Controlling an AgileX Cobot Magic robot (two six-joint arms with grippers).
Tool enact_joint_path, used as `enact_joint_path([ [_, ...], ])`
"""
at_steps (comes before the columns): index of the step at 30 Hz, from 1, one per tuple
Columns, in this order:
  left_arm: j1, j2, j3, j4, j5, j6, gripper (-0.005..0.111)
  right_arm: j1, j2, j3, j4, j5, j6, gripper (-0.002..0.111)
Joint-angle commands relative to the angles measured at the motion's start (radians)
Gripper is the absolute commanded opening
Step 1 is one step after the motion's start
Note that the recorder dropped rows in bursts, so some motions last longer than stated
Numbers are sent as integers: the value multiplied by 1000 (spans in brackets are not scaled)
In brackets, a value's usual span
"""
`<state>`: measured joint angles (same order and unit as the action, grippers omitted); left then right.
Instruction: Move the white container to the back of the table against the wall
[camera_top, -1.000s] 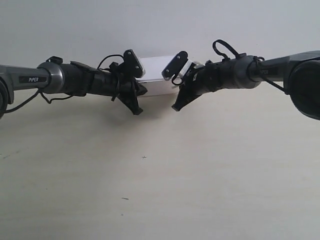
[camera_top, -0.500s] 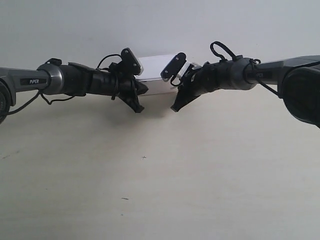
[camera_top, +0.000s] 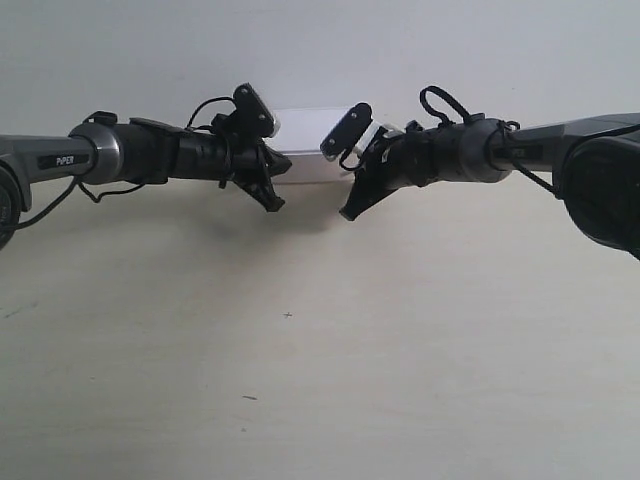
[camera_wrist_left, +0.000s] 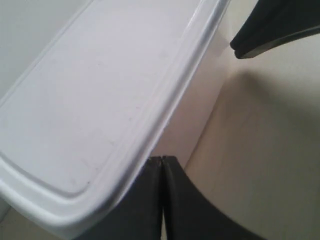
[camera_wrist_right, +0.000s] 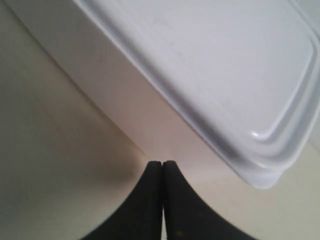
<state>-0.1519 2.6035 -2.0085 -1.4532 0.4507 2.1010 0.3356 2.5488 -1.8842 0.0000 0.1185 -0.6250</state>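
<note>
Container (camera_top: 308, 150) at tips of closed jaws

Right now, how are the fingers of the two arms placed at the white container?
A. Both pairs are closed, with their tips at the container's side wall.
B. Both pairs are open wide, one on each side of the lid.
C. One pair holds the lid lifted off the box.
A: in the wrist views, the left fingers and the right fingers are shut together, their tips at the side wall of the white container, whose lid is on.
</note>
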Motion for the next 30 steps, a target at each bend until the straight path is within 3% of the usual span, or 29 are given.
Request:
enact_joint_path([
  [1, 5, 7, -7, -26, 8, -7, 0, -10, 1, -7, 0, -28, -3, 0],
  [20, 5, 8, -7, -25, 7, -16, 0, -9, 30, -7, 0, -91, -3, 0],
  [30, 5, 2, -7, 141, 15, -217, 0, -13, 23, -7, 0, -89, -1, 0],
])
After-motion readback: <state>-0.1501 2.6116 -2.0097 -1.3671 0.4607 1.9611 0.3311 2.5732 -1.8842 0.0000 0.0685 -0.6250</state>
